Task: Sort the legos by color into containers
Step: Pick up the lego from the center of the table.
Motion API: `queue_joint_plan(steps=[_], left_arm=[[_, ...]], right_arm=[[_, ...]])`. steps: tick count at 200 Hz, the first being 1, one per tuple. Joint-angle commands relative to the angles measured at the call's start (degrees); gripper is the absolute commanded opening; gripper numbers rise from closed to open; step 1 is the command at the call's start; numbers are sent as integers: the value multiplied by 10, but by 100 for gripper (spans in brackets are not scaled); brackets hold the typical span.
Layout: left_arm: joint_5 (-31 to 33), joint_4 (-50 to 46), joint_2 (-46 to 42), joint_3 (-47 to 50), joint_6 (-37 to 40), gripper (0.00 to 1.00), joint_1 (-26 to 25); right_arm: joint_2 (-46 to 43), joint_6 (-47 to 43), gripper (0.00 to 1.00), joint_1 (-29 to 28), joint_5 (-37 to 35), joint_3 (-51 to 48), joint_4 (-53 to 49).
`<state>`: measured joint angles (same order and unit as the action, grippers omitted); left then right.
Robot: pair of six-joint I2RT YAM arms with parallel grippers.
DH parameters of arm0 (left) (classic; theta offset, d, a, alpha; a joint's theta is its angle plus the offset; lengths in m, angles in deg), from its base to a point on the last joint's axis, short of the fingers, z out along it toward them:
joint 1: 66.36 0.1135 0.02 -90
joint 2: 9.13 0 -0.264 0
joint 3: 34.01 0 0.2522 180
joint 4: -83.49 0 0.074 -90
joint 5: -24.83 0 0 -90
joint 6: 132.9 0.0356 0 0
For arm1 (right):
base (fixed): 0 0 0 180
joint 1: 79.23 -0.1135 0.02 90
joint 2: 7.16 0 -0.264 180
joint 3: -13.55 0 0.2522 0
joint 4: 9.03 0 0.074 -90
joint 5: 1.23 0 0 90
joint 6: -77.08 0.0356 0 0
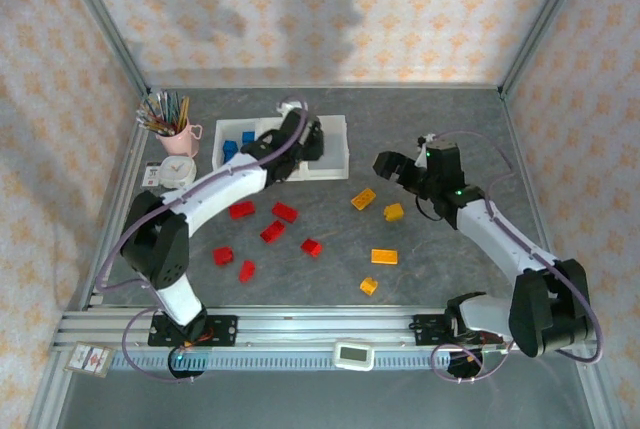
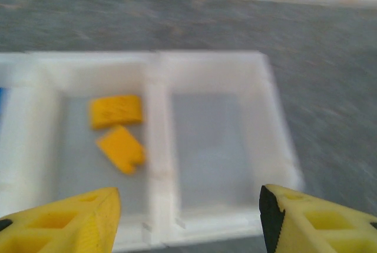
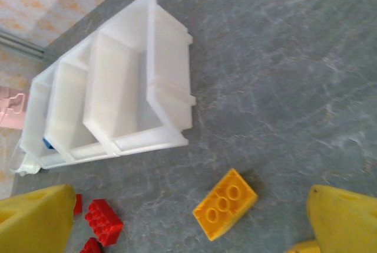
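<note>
nearest the bases, red legos [image 1: 272, 232] and yellow legos [image 1: 384, 256] loose on the table [image 1: 450, 129]. further out, right gripper [image 3: 189, 200] wide, empty. farthest, left gripper [image 2: 188, 203] wide, empty, above containers [image 2: 206, 58], two yellow bricks [image 2: 116, 111] in the middle bin.

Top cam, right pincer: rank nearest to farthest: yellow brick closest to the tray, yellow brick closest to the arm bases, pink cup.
From the right pincer:
1. back yellow brick, right beside it, centre.
2. front yellow brick, toward the near edge.
3. pink cup, far-left back corner.
</note>
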<state>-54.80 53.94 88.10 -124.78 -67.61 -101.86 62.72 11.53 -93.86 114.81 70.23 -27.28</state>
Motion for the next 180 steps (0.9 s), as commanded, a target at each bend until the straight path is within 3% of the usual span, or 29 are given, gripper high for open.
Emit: queue_joint_plan(steps=[1,62,83,159,180], left_arm=[[-51,48,-2,29,27,66,-45],[-97,141,50,68,50,68,-129],[-109,164,79,65,60,68,-134],[-85,113,186,-7,90,69,-137],[-75,99,207,-23,92,65,-137]], right_arm=[[-19,3,100,12,-13,-26,-31],[-85,15,100,32,-43,-112,-46],[-87,22,100,39,-42,-131,-38],[-83,23,100,50,-31,-136,-25],[-83,22,100,51,-31,-136,-24]])
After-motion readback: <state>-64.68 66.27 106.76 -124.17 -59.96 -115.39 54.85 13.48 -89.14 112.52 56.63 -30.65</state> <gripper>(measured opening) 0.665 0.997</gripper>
